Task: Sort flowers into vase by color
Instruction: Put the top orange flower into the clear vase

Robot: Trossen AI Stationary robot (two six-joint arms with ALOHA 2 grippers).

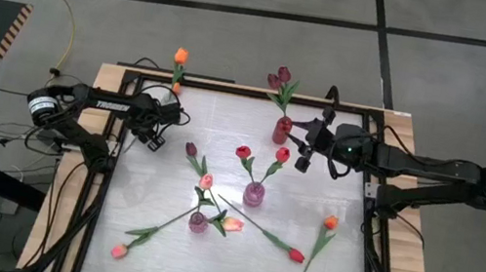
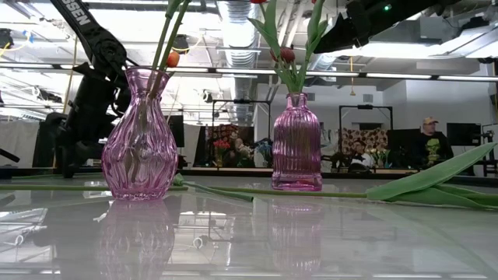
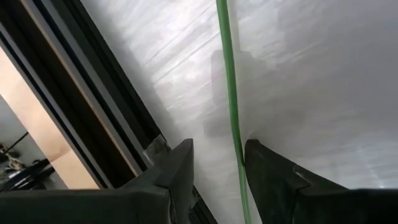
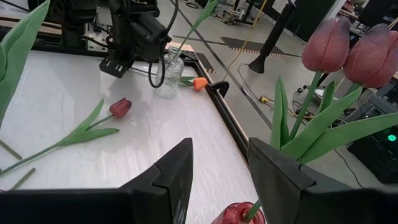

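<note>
We are looking at a white table in a black frame, on a grey floor with loose cables. Four vases are standing on it: a red vase with maroon tulips at the far edge, two pink vases mid-table, and a clear vase at the far left corner, holding an orange tulip. More tulips are lying loose near the front, one red.

The left gripper is hovering near the clear vase; its fingers are standing apart around a thin green stem without visibly pinching it. We cannot see that stem's bloom, which is cut off.

The right gripper is hanging just beside the red vase, jaws parted, holding nothing. From table height only the right gripper is largely cut off overhead.
</note>
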